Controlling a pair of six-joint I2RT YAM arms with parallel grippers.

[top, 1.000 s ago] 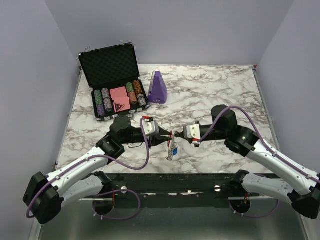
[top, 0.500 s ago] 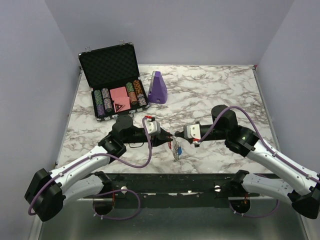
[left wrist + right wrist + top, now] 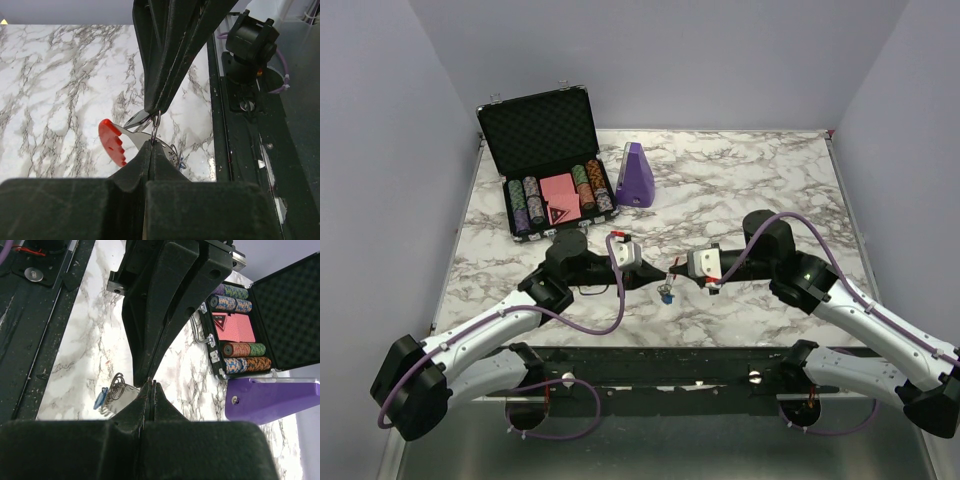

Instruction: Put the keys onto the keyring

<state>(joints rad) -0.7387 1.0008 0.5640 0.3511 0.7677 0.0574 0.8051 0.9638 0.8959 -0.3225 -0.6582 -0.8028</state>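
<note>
The two arms met nose to nose over the marbled table point(image 3: 750, 180), about midway from left to right and nearer the near edge than the far one. The left gripper point(image 3: 648, 272) was fully closed, its black fingers point(image 3: 165, 165) pressed into one wedge. In the left wrist view a thin silvery loop of the keyring point(image 3: 111, 141) ran into the seam at their tips, so the gripper appeared to pinch that wire. The keyring's red plastic piece, notched along one side, stuck out to the left of the tips.

The right gripper point(image 3: 677, 271) was also shut tight, point to point with the left one and gripping the same metal part of the keyring. The overhead view was too small to show the contact itself.

The keys point(image 3: 665, 294) hung in a small cluster just below the two sets of tips. One of them carried a blue tag point(image 3: 101, 398) beside a coil of wire.

Well apart, at the far left corner of the table, an open black case point(image 3: 538, 128) held rows of poker chips point(image 3: 525, 200). A purple wedge-shaped object point(image 3: 637, 175) stood just to its right.
</note>
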